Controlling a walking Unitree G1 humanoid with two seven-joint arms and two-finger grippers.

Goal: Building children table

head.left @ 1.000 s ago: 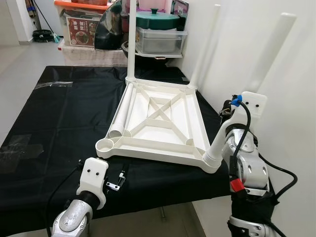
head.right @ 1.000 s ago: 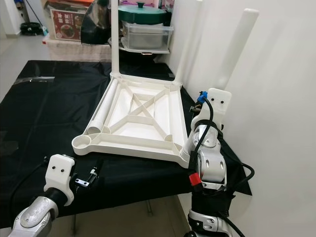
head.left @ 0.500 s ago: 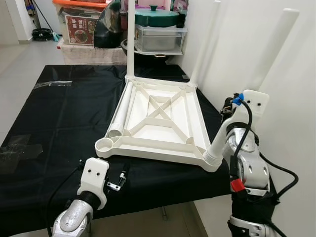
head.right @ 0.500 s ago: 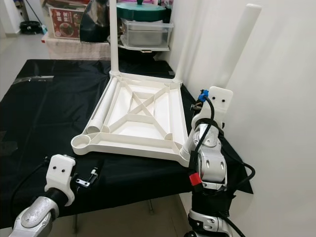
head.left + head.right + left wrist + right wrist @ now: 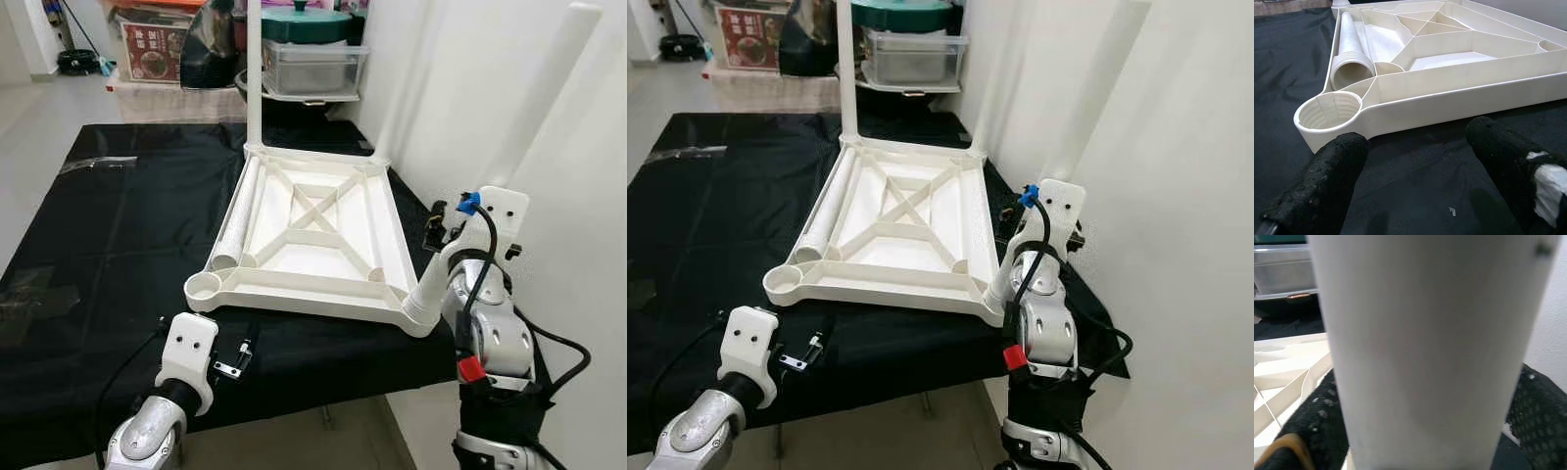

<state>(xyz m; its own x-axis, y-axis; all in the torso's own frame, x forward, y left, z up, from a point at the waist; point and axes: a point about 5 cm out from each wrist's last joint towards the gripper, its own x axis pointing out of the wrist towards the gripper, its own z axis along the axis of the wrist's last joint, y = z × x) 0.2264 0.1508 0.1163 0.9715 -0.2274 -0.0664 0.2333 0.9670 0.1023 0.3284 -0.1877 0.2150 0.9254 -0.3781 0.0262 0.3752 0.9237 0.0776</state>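
Note:
A white children's table top (image 5: 312, 233) lies upside down on the black cloth (image 5: 127, 225). Two legs stand upright in its far corners (image 5: 253, 78) (image 5: 394, 108). A third leg (image 5: 534, 127) rises slanted from the near right corner socket, and my right gripper (image 5: 439, 223) is open around it low down; this leg (image 5: 1425, 333) sits between the black fingers (image 5: 1312, 431). A loose leg (image 5: 238, 211) lies inside the top along its left side. The near left socket (image 5: 1327, 110) is empty. My left gripper (image 5: 1415, 161) is open just in front of that corner, holding nothing.
A white wall (image 5: 588, 255) runs close along the right of the table. Behind the table stand a clear box (image 5: 313, 69) with a green lid (image 5: 306, 24) and a red-labelled box (image 5: 157, 54). The cloth's front edge (image 5: 294, 406) is near my arms.
The camera has dipped slightly. My right gripper has opened around the near right leg, its fingers now further apart. The left arm has stayed still.

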